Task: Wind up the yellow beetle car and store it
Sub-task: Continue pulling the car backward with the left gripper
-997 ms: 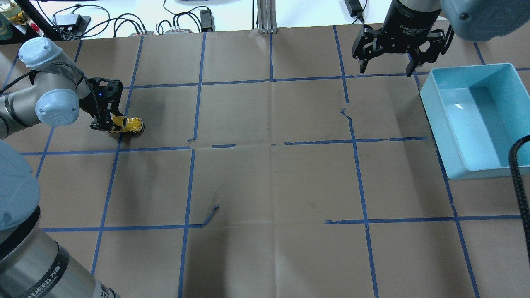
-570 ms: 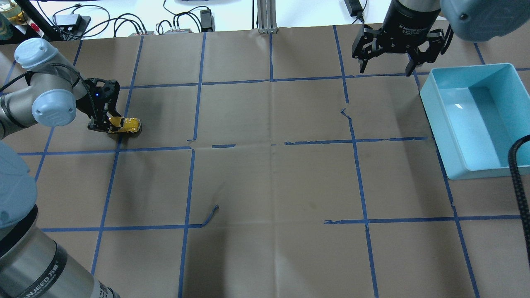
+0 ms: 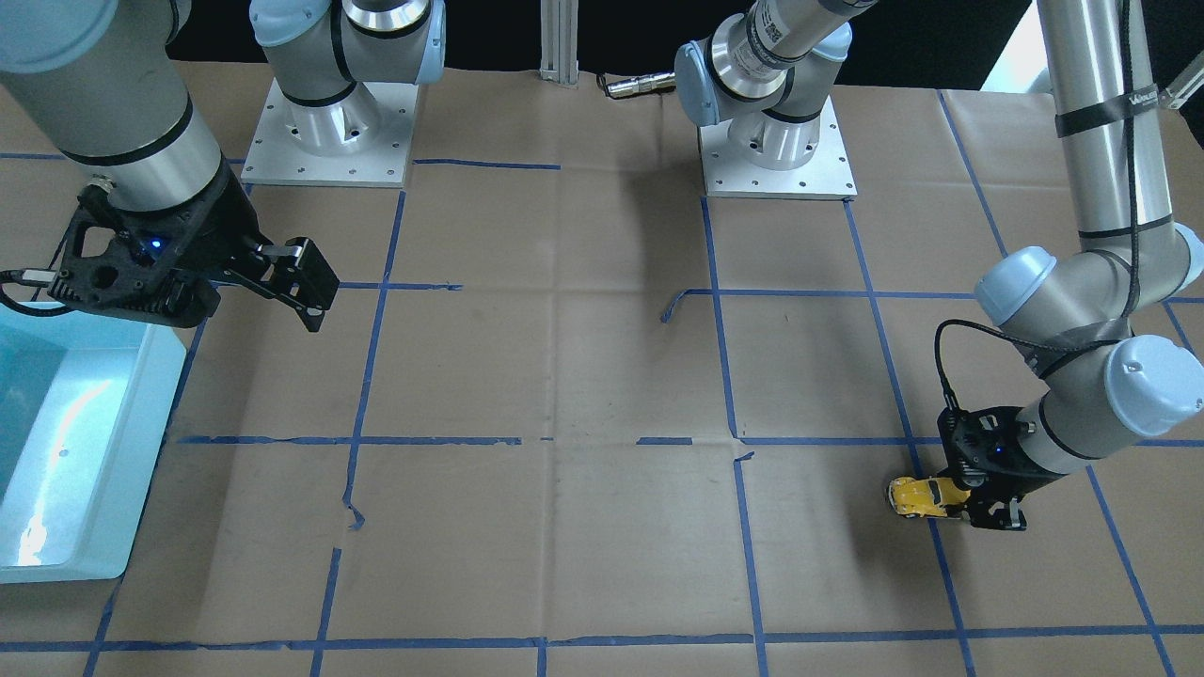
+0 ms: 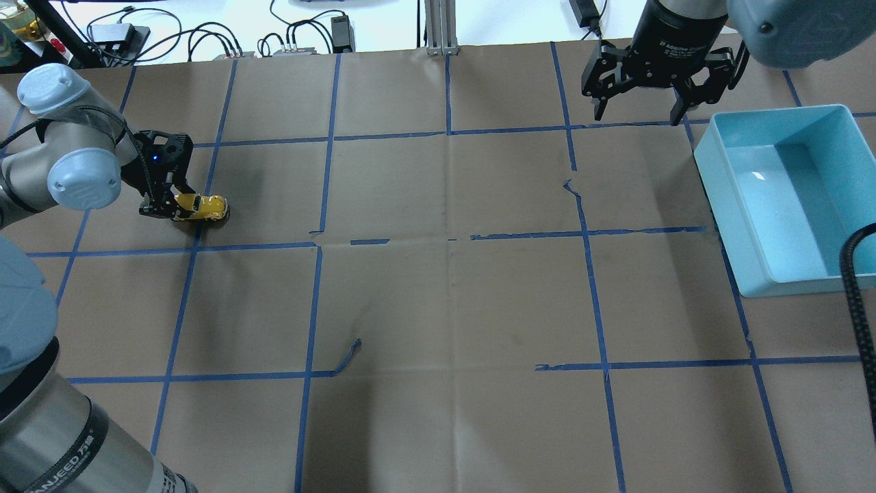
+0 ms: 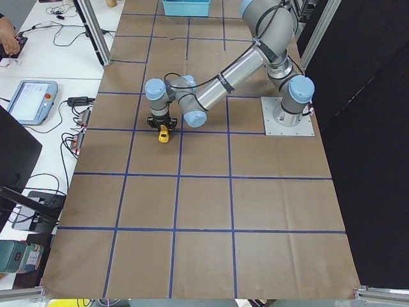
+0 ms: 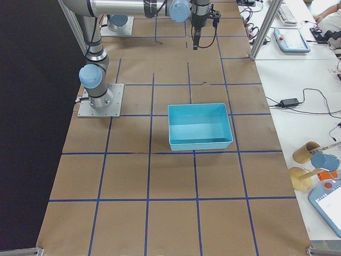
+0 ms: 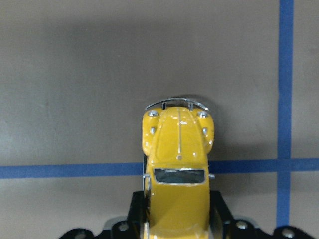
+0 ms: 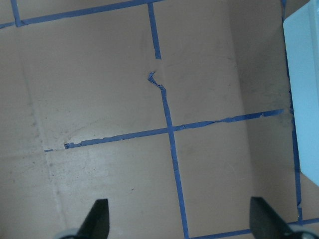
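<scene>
At the lower centre of the left wrist view, you see the yellow beetle car (image 7: 178, 169) nose outward, straddling a blue tape line (image 7: 65, 171), with the left gripper (image 4: 168, 207) pinching its rear flanks between both fingers. The wheels appear to rest on the brown paper (image 4: 452, 301); judge this a deliberate hold, since a pull-back motor winds only when loaded wheels are dragged rearward. Note the left arm's pose at the left edge of the overhead view: the wrist is folded low, and the gripper lies close to the surface, pointing straight down. Farther off, at the upper right of that view, the right gripper (image 4: 638, 113) hangs above the table, fingers spread wide and holding nothing. Just beside it stands the blue bin (image 4: 742, 226), well apart from the car, probably the storage point.
</scene>
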You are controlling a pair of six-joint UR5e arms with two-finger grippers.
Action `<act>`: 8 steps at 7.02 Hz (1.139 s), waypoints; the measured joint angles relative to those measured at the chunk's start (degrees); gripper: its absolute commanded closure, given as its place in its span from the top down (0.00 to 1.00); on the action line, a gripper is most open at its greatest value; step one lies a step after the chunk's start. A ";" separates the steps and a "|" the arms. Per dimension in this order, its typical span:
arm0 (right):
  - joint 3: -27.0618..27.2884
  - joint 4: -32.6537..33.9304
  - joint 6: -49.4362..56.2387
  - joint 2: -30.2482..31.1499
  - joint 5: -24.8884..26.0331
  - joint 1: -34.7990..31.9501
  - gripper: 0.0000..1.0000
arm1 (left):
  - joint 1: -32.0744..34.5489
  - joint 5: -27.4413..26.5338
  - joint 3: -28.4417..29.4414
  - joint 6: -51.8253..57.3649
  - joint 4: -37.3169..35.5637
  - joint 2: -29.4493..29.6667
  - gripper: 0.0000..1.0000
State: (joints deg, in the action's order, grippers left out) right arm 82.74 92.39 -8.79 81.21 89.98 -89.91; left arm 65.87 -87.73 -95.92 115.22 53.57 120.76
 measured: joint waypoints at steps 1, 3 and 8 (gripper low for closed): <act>-0.03 0.09 0.00 0.00 -0.02 0.00 1.00 | -0.45 0.12 0.00 0.05 0.03 0.00 0.00; -0.03 0.14 0.00 0.08 0.01 0.00 1.00 | -0.90 0.27 -0.07 0.09 0.02 0.04 0.00; -0.04 0.16 0.00 0.16 0.01 0.00 1.00 | -1.20 0.20 0.02 0.77 0.04 0.09 0.00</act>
State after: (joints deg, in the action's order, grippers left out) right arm 82.71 92.55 -8.79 81.37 89.99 -89.91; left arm 64.68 -87.53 -95.89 115.99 53.61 120.85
